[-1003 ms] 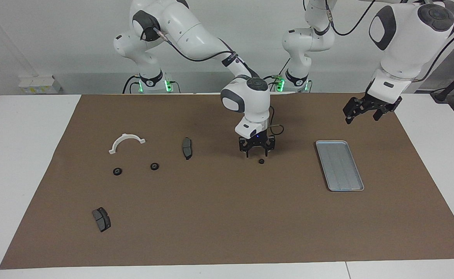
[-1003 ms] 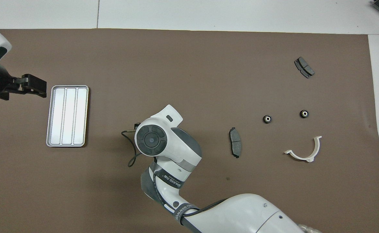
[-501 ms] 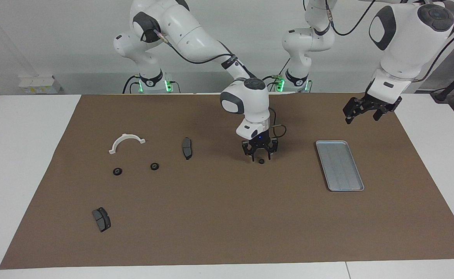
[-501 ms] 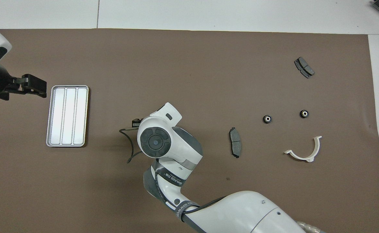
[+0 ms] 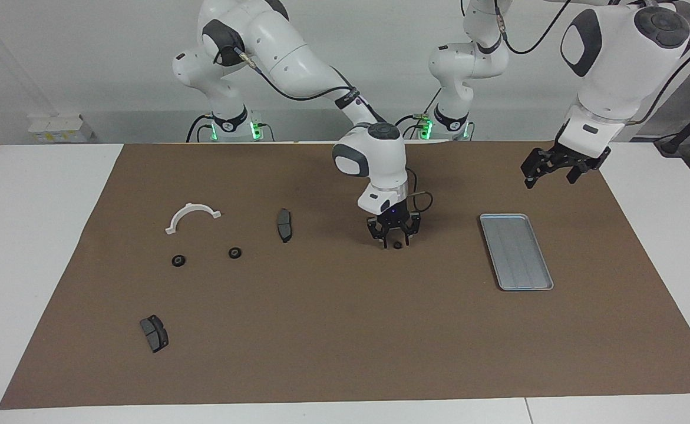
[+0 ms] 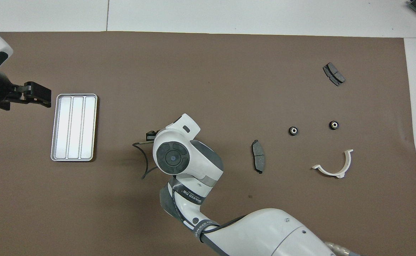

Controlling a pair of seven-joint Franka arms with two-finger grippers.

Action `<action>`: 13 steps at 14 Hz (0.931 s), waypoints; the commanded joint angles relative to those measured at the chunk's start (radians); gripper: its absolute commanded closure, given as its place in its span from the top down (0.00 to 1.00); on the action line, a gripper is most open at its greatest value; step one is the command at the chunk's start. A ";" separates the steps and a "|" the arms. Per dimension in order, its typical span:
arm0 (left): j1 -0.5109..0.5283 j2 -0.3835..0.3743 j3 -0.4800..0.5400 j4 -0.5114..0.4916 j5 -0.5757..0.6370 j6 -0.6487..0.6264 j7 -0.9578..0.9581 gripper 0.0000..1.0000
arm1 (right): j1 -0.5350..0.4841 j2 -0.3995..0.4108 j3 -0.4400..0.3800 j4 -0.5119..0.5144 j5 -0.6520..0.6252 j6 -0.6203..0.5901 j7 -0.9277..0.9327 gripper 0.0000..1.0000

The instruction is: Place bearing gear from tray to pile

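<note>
A small black bearing gear (image 5: 398, 244) lies on the brown mat, midway along the table. My right gripper (image 5: 396, 241) is low over it, open, with a finger on each side; I cannot tell whether they touch it. In the overhead view the right arm's wrist (image 6: 172, 158) hides the gear. The silver tray (image 5: 515, 251) lies toward the left arm's end with nothing in it; it also shows in the overhead view (image 6: 74, 127). My left gripper (image 5: 552, 174) waits, open, in the air beside the tray's end farther from the robots.
Two more bearing gears (image 5: 178, 260) (image 5: 235, 252) lie toward the right arm's end. By them are a white curved bracket (image 5: 192, 215) and a dark brake pad (image 5: 284, 225). Another brake pad (image 5: 154, 333) lies farther from the robots.
My right gripper has come down and shifted slightly, so its fingers now stand on either side of the middle bearing gear. The left arm has not moved.
</note>
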 commanded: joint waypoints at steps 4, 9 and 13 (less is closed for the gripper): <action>0.012 -0.028 -0.007 -0.034 0.010 0.019 0.006 1.00 | -0.002 -0.004 -0.001 -0.020 -0.050 0.037 0.041 0.48; 0.012 -0.028 -0.007 -0.034 0.010 0.019 0.008 1.00 | -0.002 -0.004 -0.001 -0.008 -0.081 0.039 0.063 0.36; 0.012 -0.028 -0.007 -0.037 0.010 0.019 0.006 1.00 | -0.007 -0.004 0.001 -0.004 -0.101 0.042 0.064 0.35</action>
